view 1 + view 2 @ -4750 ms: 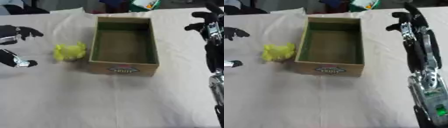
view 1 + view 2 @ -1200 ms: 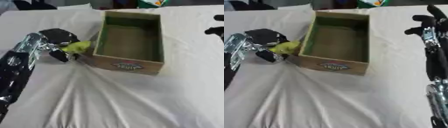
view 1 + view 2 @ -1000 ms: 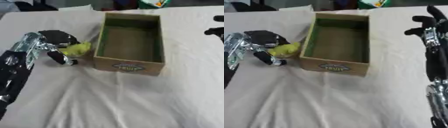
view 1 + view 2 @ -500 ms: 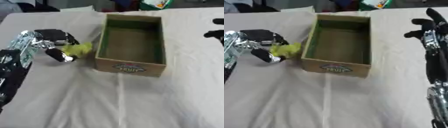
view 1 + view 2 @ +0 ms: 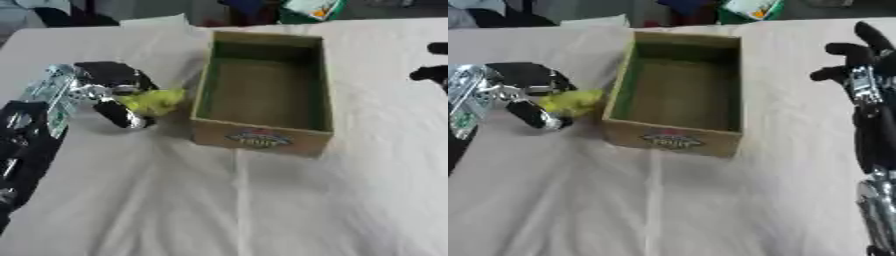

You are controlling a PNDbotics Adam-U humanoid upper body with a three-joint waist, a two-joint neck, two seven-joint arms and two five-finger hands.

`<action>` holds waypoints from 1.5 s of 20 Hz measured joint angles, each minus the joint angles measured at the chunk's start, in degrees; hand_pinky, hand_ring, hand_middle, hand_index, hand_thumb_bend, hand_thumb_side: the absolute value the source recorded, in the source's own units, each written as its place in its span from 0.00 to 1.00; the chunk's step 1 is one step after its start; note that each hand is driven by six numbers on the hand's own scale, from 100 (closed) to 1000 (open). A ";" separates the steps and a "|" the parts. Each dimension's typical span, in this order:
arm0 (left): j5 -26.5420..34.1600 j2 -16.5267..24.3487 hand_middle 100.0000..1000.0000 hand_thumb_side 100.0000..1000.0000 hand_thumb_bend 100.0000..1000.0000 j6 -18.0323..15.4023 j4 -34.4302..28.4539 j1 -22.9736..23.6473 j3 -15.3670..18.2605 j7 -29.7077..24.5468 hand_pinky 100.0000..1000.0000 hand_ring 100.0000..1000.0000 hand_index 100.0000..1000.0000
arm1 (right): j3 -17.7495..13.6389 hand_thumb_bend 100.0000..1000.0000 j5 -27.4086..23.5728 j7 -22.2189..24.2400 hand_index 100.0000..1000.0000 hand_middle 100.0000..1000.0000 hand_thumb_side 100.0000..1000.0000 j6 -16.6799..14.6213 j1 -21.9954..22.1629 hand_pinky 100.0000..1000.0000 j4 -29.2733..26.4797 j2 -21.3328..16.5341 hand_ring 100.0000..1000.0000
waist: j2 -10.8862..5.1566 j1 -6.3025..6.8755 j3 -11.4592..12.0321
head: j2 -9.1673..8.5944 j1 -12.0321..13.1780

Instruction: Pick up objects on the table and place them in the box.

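White cloth covers the tabletop. At left of frame, the left hand curls around the yellow object, just beside the open box. Best to lift it clear above the near wall before crossing. The right hand waits relaxed, upper right.

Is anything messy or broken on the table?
Nothing looks broken or spilled. The cloth is wrinkled in front of the box, which sits a bit askew and is empty. The left hand is curled round the yellow thing beside it.
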 measured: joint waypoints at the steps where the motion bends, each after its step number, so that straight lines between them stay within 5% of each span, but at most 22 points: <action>1: -1.29 -0.07 0.66 0.69 0.23 -0.28 -0.01 -0.07 0.00 0.51 0.56 0.75 0.84 | 0.00 0.00 -0.01 0.03 0.95 0.71 0.70 -0.03 -0.01 0.79 0.00 0.11 0.57 | 0.02 0.00 -0.04 | -0.05 0.11; 6: -6.20 -0.82 0.52 0.63 0.00 -0.71 -0.08 -0.18 -0.01 4.83 0.49 0.66 0.70 | 0.01 0.00 -0.10 0.11 0.95 0.71 0.70 -0.10 -0.03 0.79 0.00 0.15 0.57 | 0.08 -0.04 -0.25 | -0.43 0.44; 12: -6.79 -1.03 0.49 0.57 0.00 -0.10 0.20 0.17 -0.27 9.25 0.46 0.62 0.68 | 0.01 0.00 -0.15 0.16 0.95 0.71 0.70 -0.05 0.02 0.79 0.00 0.15 0.57 | 0.09 -0.04 0.30 | -0.38 0.30; 18: -6.51 -1.01 0.46 0.20 0.00 -0.01 -1.35 0.39 -0.73 10.19 0.42 0.57 0.68 | 0.01 0.00 -0.15 0.17 0.95 0.71 0.70 -0.01 0.06 0.79 0.00 0.15 0.57 | 0.08 -0.02 0.56 | 0.10 -0.29; 28: -2.45 0.42 0.48 0.29 0.00 -1.34 -6.94 0.98 -0.85 8.18 0.44 0.59 0.70 | -0.02 0.00 -0.14 0.04 0.95 0.70 0.70 0.12 0.59 0.79 0.00 0.16 0.57 | -0.79 -0.07 1.55 | 0.67 -2.10; 30: -0.82 1.03 0.51 0.42 0.00 -1.26 -8.32 1.08 -0.75 7.15 0.46 0.61 0.74 | -0.02 0.00 -0.14 0.04 0.95 0.71 0.70 0.12 0.62 0.79 0.00 0.17 0.57 | -1.00 -0.10 1.69 | 0.67 -2.17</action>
